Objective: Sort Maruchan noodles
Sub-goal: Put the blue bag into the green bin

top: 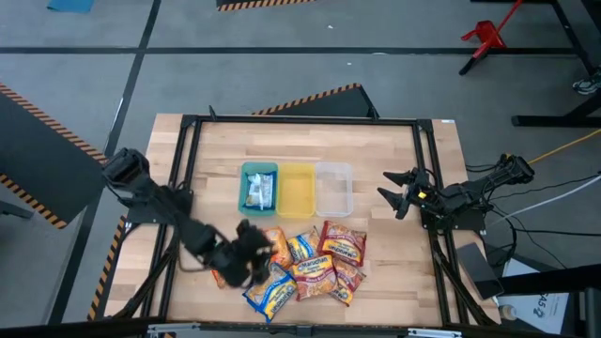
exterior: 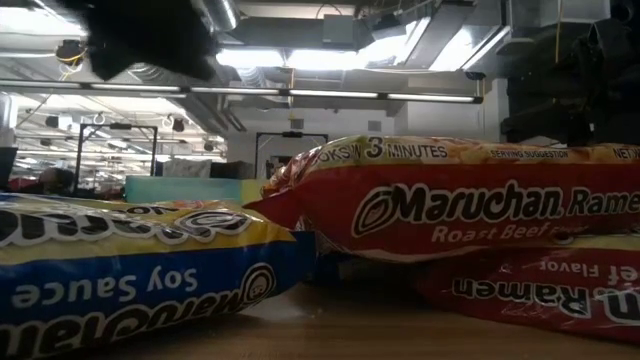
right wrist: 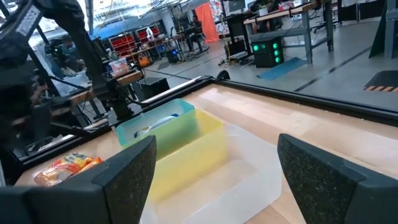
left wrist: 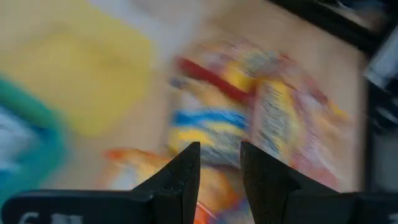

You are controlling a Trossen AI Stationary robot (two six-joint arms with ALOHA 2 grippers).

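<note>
While right gripper (top: 392, 192) idles wide open by clear tray (top: 333, 189), left gripper (top: 252, 246) hovers over packets (top: 315, 263).
L jaws narrow, empty; one packet in green tray (top: 259, 187).

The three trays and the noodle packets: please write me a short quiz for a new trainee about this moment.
1. True or false: the green tray already holds a packet.
2. Which gripper is over the pile of noodle packets? A) left gripper B) right gripper
3. Fill in: the flavour printed on the blue-yellow packet in the low view is ____ Sauce.

Key:
1. True; the yellow tray and the clear tray look empty.
2. A; the right gripper waits open at the table's right side.
3. Soy.
</note>
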